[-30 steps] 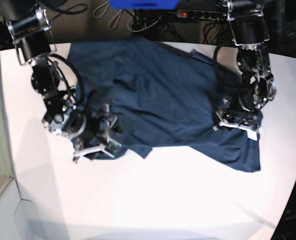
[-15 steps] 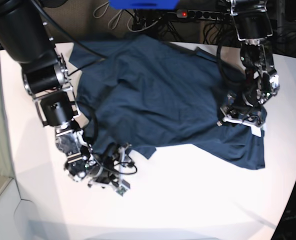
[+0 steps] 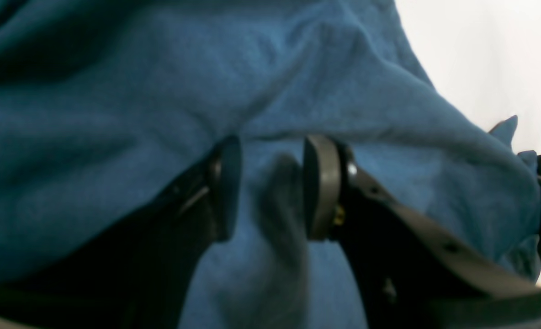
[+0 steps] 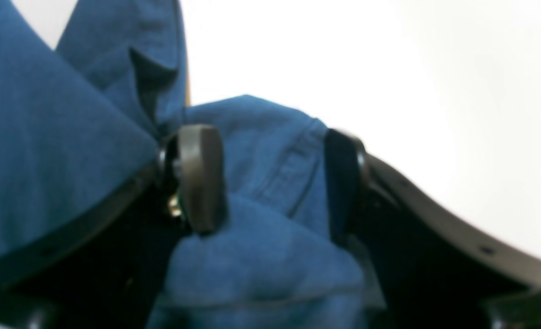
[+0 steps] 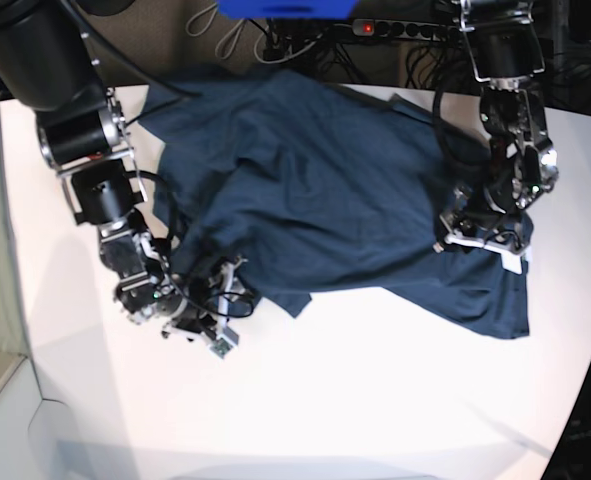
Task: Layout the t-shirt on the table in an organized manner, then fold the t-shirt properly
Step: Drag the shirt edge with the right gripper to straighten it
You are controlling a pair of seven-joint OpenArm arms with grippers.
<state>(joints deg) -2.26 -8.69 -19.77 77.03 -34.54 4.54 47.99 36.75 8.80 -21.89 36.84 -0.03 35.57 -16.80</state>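
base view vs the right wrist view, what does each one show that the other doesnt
Only the base view shows the whole t-shirt spread rumpled across the table, plus the left gripper held above the cloth at that view's right.

Only the right wrist view shows, close up, the right gripper with its jaws apart and a stitched hem fold bunched between them.

Both show navy cloth, bare white tabletop, and the right gripper at the shirt's edge.
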